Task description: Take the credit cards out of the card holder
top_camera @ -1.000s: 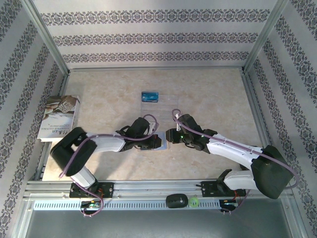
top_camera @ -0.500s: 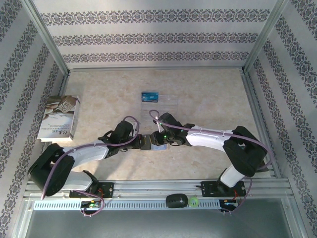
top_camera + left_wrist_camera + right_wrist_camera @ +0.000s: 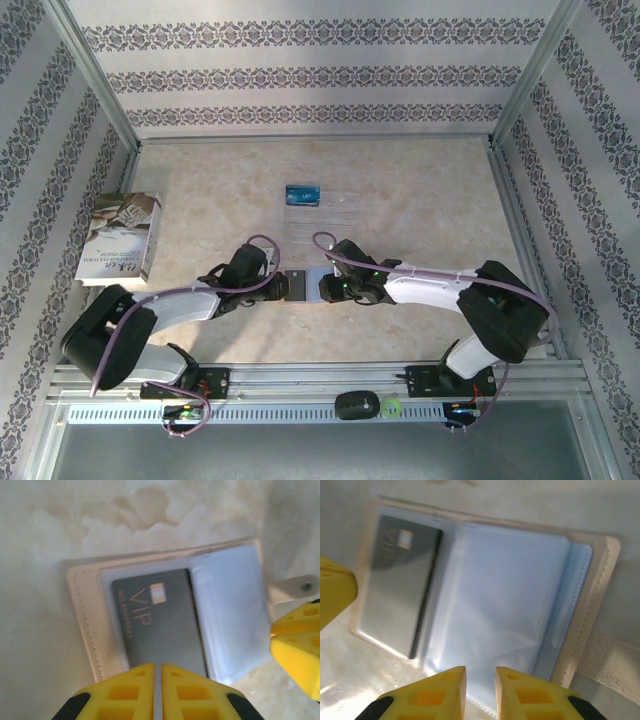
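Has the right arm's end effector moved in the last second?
Yes. The right end effector slid slightly left, staying below the clear tray.

You see a tan card holder (image 3: 82, 610) lined pale blue-grey, and a blackish card (image 3: 165, 630) lettered in copper. Your other card (image 3: 302, 195) is bright blue.

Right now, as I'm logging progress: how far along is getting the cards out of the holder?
Done: the blue card lies at the clear tray, and the card holder is open on the table. In hand: the left end effector is closed at the edge of the black card; the right end effector, slightly open, is at the holder's edge. Left: the black card sits inside the holder.
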